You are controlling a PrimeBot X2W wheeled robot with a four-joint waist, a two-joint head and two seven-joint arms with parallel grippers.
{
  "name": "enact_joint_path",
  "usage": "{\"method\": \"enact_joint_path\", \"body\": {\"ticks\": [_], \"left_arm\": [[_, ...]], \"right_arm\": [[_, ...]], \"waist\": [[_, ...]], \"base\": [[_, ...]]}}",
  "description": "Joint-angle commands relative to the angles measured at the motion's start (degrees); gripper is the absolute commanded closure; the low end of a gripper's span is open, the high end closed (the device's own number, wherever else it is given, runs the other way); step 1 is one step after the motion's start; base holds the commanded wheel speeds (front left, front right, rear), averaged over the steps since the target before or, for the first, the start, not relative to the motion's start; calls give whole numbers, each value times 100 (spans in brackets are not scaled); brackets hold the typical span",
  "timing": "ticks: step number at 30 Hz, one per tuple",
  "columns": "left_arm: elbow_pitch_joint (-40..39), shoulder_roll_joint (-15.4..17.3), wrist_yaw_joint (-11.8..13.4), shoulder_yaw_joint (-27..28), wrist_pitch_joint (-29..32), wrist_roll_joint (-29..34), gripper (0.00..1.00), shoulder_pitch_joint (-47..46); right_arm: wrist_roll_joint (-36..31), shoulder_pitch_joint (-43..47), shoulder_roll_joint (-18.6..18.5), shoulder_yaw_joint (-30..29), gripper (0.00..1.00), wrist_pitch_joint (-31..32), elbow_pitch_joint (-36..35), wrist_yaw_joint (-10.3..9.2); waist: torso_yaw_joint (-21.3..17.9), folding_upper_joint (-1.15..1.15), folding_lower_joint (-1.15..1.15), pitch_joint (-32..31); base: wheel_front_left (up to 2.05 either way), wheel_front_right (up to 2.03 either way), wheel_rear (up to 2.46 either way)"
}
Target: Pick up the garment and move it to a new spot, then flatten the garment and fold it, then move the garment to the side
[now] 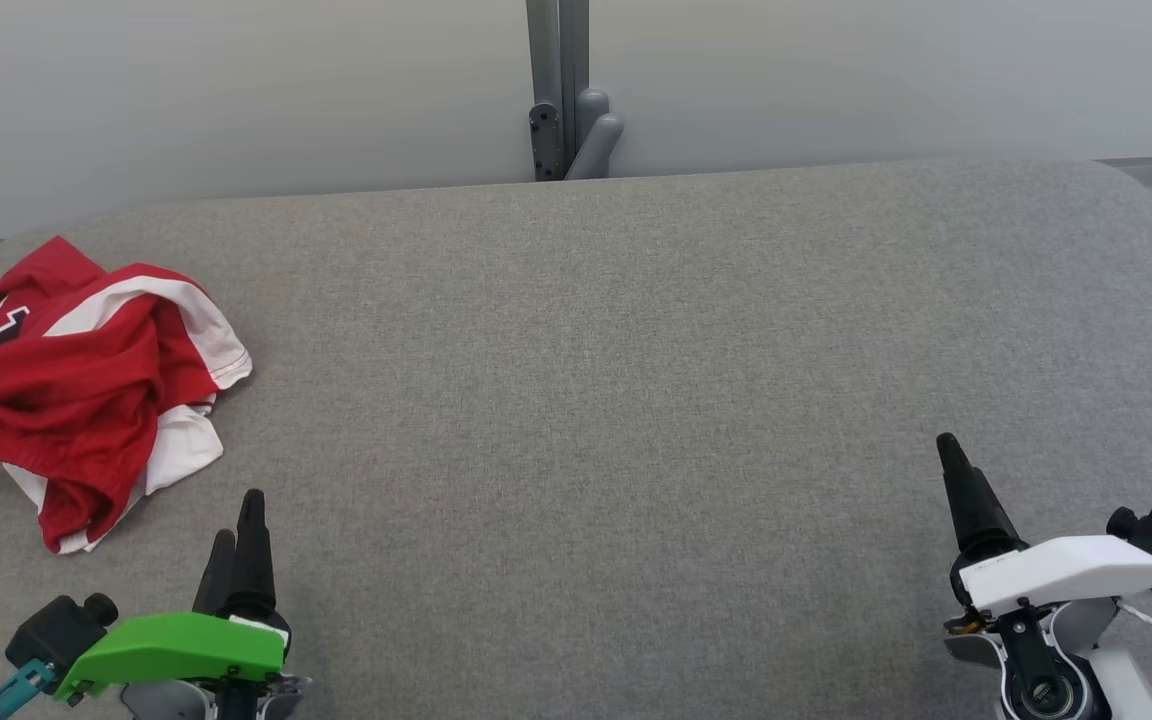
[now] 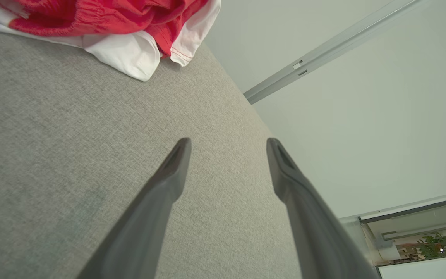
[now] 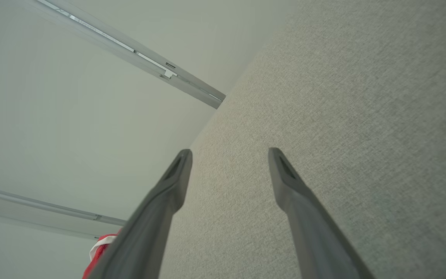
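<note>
Left gripper (image 2: 227, 145) and right gripper (image 3: 229, 153) both stand spread wide, empty. Red-and-white sports garment (image 1: 76, 390) lies crumpled at the left edge of the grey table (image 1: 636, 400), near the left gripper, untouched. Risk: a shallow pinch on one loose layer could let it slide off that edge.

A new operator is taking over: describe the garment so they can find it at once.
Start with the wide grey fabric-covered table that spans the head view. Go to its left end, just beyond the left end effector with the green cover. There lies the garment: a crumpled red heap with white panels and dark lettering, the only soft, red thing on the grey surface.
</note>
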Motion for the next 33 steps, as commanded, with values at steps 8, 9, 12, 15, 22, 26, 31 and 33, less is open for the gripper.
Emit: {"method": "enact_joint_path", "body": {"ticks": [8,9,12,15,22,26,31,33], "left_arm": [[37,96,87,-141,-228,973,0,-187],[45,98,89,-155,-249,1046,0,-187],[89,99,103,-181,-310,1272,0,-184],[111,98,108,-192,-345,1402,0,-183],[146,88,103,-222,-473,1886,0,-186],[196,80,95,-245,-541,2156,0,-192],[250,69,100,-285,-623,2496,0,-211],[263,65,102,-295,-659,2631,0,-216]], "right_arm": [[-949,-187,-89,198,0,-233,-2,1],[-1029,-192,-93,212,0,-252,2,1],[-1237,-197,-97,244,0,-311,9,1],[-1349,-195,-93,252,0,-347,8,2],[-1769,-209,-110,334,0,-479,-6,2],[-1999,-228,-126,384,0,-549,3,2],[-2300,-251,-138,439,0,-633,43,2],[-2426,-252,-135,454,0,-663,55,2]], "waist": [[-3,0,0,9],[-3,0,0,11],[-2,0,0,10],[-2,0,0,7],[-3,0,0,4],[-2,0,0,12],[4,0,0,26],[6,0,0,31]], "base": [[0,0,0],[0,0,0],[0,0,0],[0,0,0],[0,0,0],[0,0,0],[0,0,0],[0,0,0]]}}
